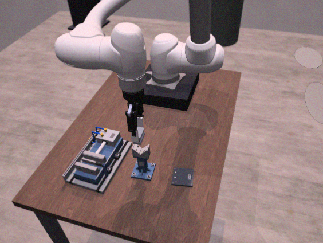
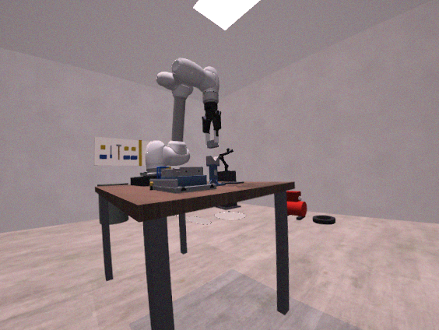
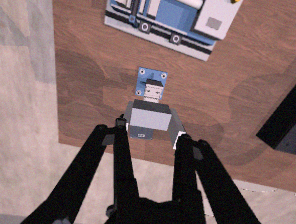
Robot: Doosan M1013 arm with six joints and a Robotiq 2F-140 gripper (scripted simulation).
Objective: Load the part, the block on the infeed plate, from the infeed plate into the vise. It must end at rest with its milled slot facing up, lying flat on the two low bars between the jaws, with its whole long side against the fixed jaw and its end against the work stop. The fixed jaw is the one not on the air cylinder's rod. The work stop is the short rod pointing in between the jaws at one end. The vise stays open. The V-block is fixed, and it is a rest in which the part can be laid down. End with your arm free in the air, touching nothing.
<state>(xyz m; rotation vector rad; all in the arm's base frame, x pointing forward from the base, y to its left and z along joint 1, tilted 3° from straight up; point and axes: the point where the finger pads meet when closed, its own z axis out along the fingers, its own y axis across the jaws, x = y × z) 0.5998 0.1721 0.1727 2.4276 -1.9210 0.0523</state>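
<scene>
Pincer: the pincer (image 1: 137,130) points straight down, partly closed and clamped on the part (image 1: 139,131), one finger on each side.
Part: the grey block (image 3: 148,120) hangs in the air just above the V-block (image 1: 141,151), not touching it.
V-block: stands upright on a blue base plate (image 1: 134,173) on the surface (image 1: 172,218).
Vise: the vise (image 1: 94,160) lies beside the V-block, jaws apart.
Infeed plate: the infeed plate (image 1: 182,176) lies on the V-block's other side, bare.
</scene>
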